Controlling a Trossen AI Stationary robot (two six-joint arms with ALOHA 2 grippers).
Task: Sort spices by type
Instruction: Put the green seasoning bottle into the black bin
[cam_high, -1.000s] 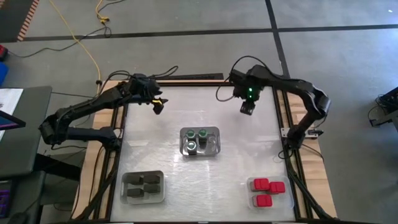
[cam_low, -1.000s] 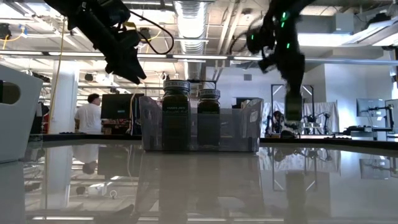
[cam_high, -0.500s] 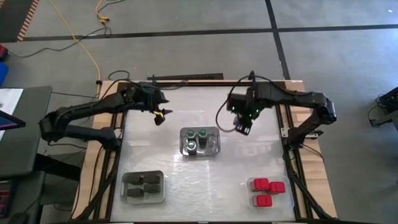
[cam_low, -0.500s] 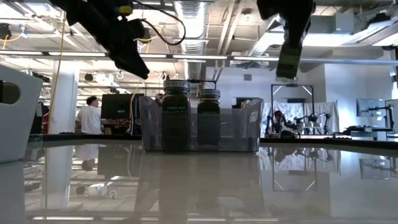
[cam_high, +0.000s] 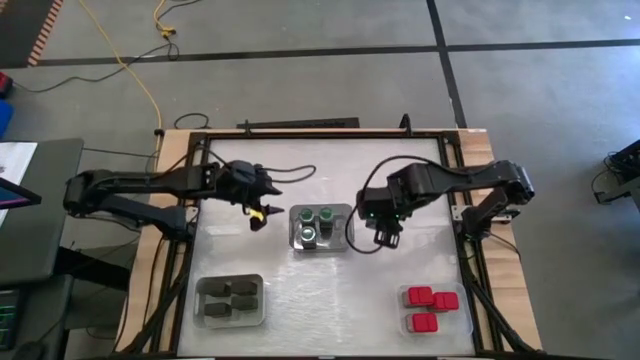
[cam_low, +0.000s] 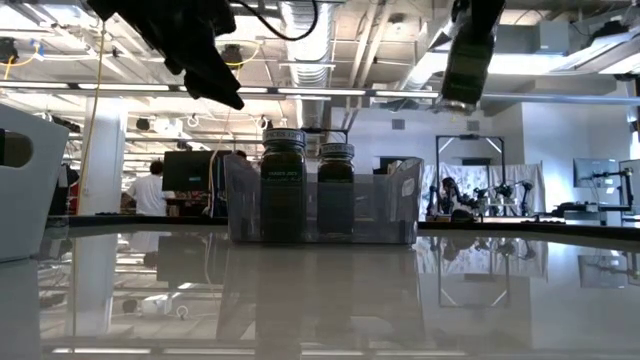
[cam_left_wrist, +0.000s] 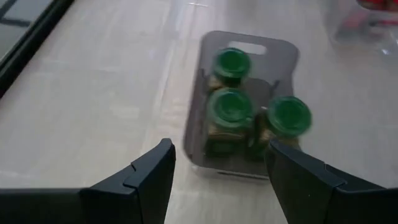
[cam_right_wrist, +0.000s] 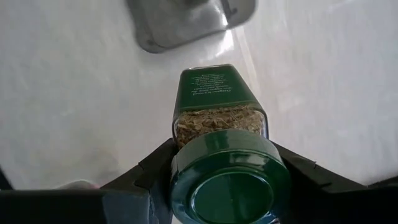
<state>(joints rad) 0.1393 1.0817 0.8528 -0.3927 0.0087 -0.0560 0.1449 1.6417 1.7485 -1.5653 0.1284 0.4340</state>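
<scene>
Green-lidded jar (cam_right_wrist: 224, 155) sits between the right gripper's (cam_high: 386, 236) fingers, clamped at the lid end, label and dried herbs visible through the glass in the right wrist view. Jaws partly closed, pressed against the jar's sides. Jar is off the table, held in the air just right of the middle tray (cam_high: 321, 228).

Middle tray: clear plastic, three green-lidded jars (cam_left_wrist: 231, 112) standing upright inside, two in one row and one beside them. One slot bare on its right side in the high view. Low view shows two of those jars side by side behind the tray wall.

Near-left tray (cam_high: 230, 300): dark rectangular containers (cam_high: 229, 297) lying in it, roughly four, packed close.

Near-right tray (cam_high: 433, 308): red-topped containers (cam_high: 430, 298), three visible, two in one row and one nearer the table edge.

Left gripper (cam_high: 259, 214) hovers just left of the middle tray, above the table surface. Fingers (cam_left_wrist: 149, 177) spread apart, nothing between them; wrist view looks straight past them at the three jars in the tray.

Both grippers flank the middle tray, one each side, neither touching it.

Table (cam_high: 320, 170) otherwise bare white top. A person stands in the room behind, left of centre in the low view.
</scene>
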